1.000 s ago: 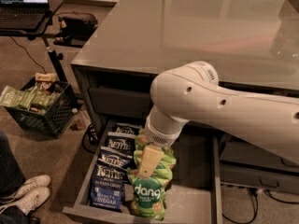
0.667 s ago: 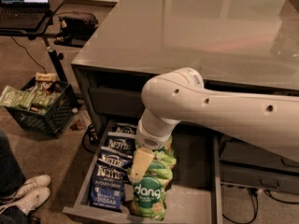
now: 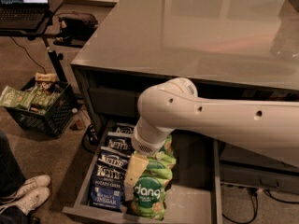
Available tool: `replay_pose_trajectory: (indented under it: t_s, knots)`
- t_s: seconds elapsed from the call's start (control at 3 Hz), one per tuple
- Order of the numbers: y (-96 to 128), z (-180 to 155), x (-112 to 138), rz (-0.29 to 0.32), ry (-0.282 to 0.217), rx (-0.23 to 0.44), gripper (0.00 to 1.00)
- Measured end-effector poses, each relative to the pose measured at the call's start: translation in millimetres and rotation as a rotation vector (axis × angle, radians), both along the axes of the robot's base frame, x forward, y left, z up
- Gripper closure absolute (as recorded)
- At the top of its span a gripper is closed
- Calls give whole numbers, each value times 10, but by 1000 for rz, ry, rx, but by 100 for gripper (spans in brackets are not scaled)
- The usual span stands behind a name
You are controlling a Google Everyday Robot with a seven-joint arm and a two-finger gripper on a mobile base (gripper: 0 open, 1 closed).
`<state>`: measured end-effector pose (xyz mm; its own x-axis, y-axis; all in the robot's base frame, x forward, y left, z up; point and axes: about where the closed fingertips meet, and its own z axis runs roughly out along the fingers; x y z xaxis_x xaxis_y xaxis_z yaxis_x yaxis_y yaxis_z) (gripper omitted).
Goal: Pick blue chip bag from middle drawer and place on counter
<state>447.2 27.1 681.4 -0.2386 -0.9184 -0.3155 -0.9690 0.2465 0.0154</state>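
Observation:
Several blue chip bags (image 3: pixel 108 181) lie in a row along the left side of the open middle drawer (image 3: pixel 191 206). Green "dang" bags (image 3: pixel 150 190) lie beside them in the drawer's middle. My gripper (image 3: pixel 133 171) hangs down into the drawer from the white arm (image 3: pixel 210 120), over the seam between the blue row and the green bags. Its pale yellow fingers (image 3: pixel 134 168) point down at the front bags. The grey glossy counter (image 3: pixel 196 36) spreads above the drawer.
A black crate (image 3: pixel 39 108) with green snack bags stands on the floor at left. A laptop on a stand (image 3: pixel 23 6) is at the top left. White shoes (image 3: pixel 25 192) show at the lower left. Cables lie on the floor by the cabinet.
The arm has swung left and the gripper has moved left and slightly down, from over the green bags toward the blue bags.

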Motion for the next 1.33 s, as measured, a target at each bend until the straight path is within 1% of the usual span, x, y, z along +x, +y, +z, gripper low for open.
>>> replay_pose_trajectory:
  t_s: [0.33,0.67,1.0,1.33]
  knots:
    - [505,-607,72,16,10,43,0]
    - [528,-626,77,16,10,46,0]
    - [550,-640,48,26,-5,48,0]
    - [669,-937,69,-3,7,68,0]
